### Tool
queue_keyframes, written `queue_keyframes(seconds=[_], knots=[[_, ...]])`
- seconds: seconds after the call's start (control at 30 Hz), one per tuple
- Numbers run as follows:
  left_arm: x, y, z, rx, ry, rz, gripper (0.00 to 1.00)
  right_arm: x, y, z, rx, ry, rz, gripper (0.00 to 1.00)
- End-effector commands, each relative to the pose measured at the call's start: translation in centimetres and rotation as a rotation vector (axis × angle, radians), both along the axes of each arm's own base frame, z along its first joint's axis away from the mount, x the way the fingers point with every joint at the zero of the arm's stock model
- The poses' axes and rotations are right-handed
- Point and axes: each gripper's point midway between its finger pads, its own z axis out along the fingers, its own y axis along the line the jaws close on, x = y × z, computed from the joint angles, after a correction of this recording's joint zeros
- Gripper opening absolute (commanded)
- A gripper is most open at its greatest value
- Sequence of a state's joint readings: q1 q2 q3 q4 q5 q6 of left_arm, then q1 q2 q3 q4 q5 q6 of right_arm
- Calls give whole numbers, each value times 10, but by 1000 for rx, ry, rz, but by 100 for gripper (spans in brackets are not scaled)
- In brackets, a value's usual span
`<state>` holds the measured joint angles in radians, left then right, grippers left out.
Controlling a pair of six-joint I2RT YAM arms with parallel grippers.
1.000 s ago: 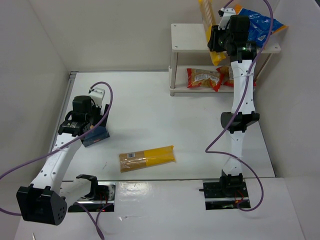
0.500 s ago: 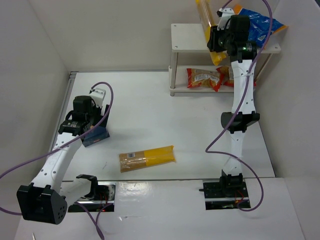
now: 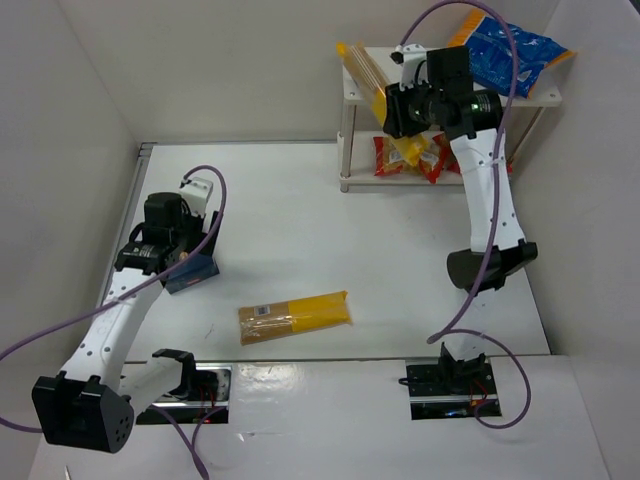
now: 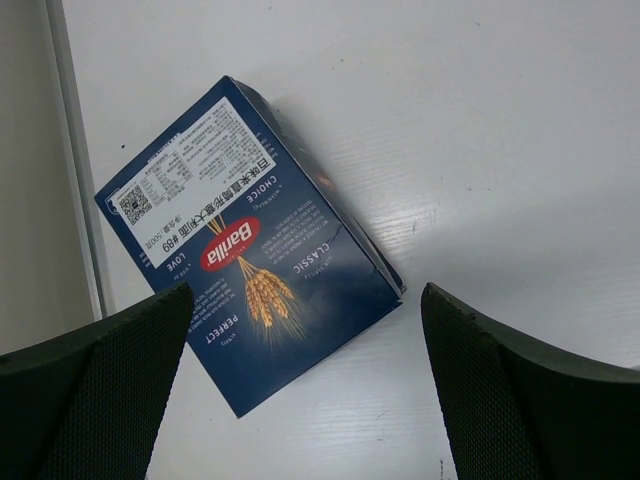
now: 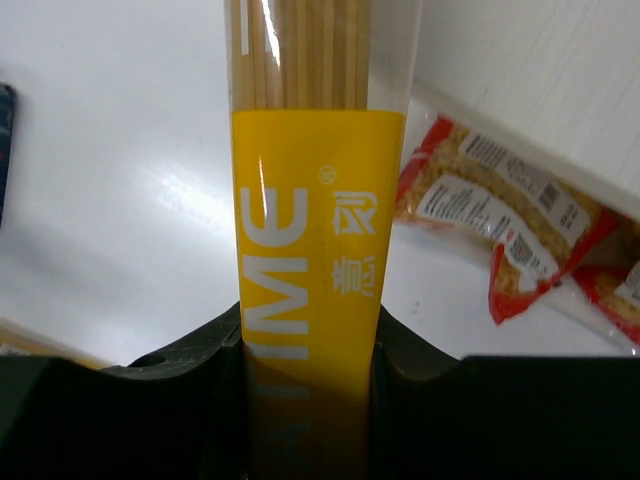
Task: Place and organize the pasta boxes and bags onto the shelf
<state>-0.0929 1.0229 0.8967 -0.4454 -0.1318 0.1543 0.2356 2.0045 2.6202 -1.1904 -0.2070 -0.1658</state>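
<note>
My right gripper [image 3: 403, 112] is shut on a long yellow spaghetti packet [image 3: 372, 78], held tilted over the front left of the white shelf [image 3: 358, 92]; the packet [image 5: 312, 250] fills the right wrist view. My left gripper [image 3: 180, 252] is open above the dark-blue pasta box [image 4: 245, 250], which lies flat on the table by the left wall. A second yellow spaghetti packet [image 3: 295, 315] lies on the table near the front. Red-and-yellow bags [image 3: 435, 157] lie on the lower tier. The large blue-and-orange bag [image 3: 512, 50] lies on the top tier.
The table's left wall [image 3: 90, 180] runs close beside the blue box. The shelf stands at the back right against the rear wall. Purple cables loop off both arms.
My right gripper has swung left and down with the spaghetti packet, from the shelf's left-middle to its front left. The left arm has not moved.
</note>
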Motion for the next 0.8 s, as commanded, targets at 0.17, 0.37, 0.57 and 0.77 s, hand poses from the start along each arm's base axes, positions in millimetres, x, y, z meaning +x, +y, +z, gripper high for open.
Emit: queue_keyframes(seconds=[0.17, 0.37, 0.57, 0.77], knots=[[-1, -5, 19, -26, -57, -31, 100, -71, 6, 80, 65, -269, -5, 0], [-3, -5, 25, -27, -77, -31, 100, -111, 8, 34, 51, -226, -11, 0], [-3, -2, 25, -16, -78, -14, 100, -128, -18, -36, -40, -153, -92, 0], [-2, 0, 23, -18, -69, -1, 100, -130, -26, -96, -99, -65, -116, 0]])
